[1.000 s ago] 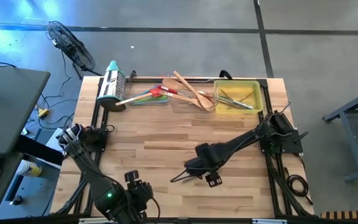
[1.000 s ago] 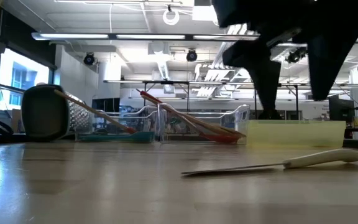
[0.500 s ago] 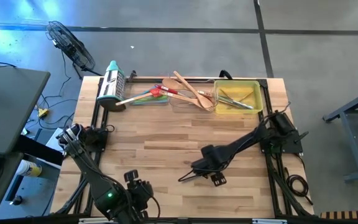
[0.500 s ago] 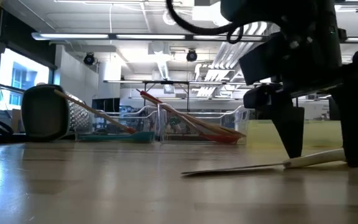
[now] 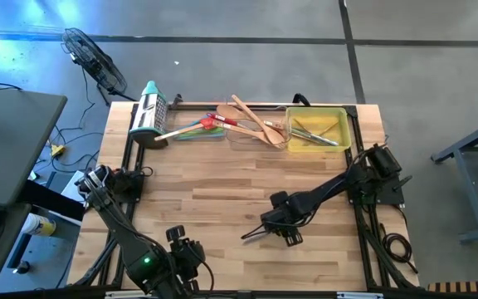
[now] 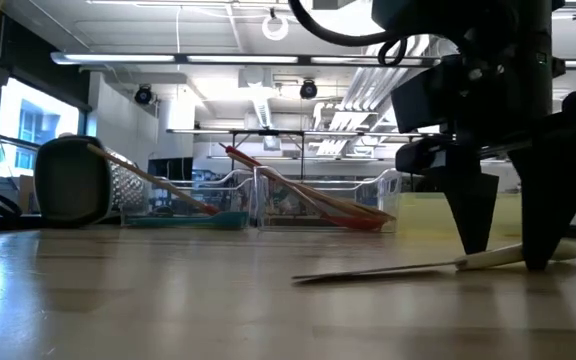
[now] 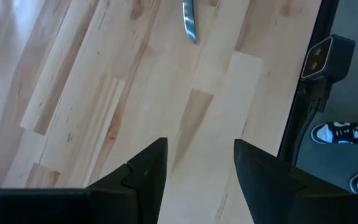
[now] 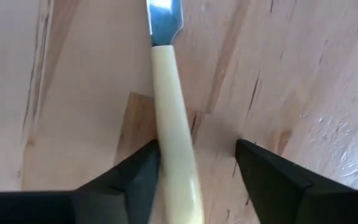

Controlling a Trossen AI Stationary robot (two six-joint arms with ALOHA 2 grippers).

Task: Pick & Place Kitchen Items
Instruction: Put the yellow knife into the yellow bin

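A small knife (image 6: 388, 270) with a cream handle (image 8: 169, 124) and a metal blade (image 8: 163, 18) lies flat on the wooden table, near its front right. My right gripper (image 6: 508, 262) points down over it (image 5: 282, 232), open, one finger on each side of the handle, with the fingertips at table height. My left gripper (image 7: 197, 162) hangs open and empty above the table's near left (image 5: 181, 249); the knife's blade tip (image 7: 189, 25) shows in its view. My right gripper straddles the knife's handle from above, its fingers lying across it. One finger (image 8: 145, 168) stands right against the handle's side (image 8: 160, 149); whether it touches, I cannot tell. The other finger (image 8: 260, 168) is apart from the handle. The knife lies flat on the table.
Along the far edge stand a steel grater (image 5: 149, 116), clear trays (image 5: 247, 137) holding coloured spatulas (image 5: 197, 126) and wooden spoons (image 5: 251, 120), and a yellow tray (image 5: 343, 124) with utensils. Bare wood lies between them and the knife.
My right gripper has come down over the knife's handle and a little toward the table's near right, and its fingers have drawn closer together around the handle. The knife has stayed where it lay.
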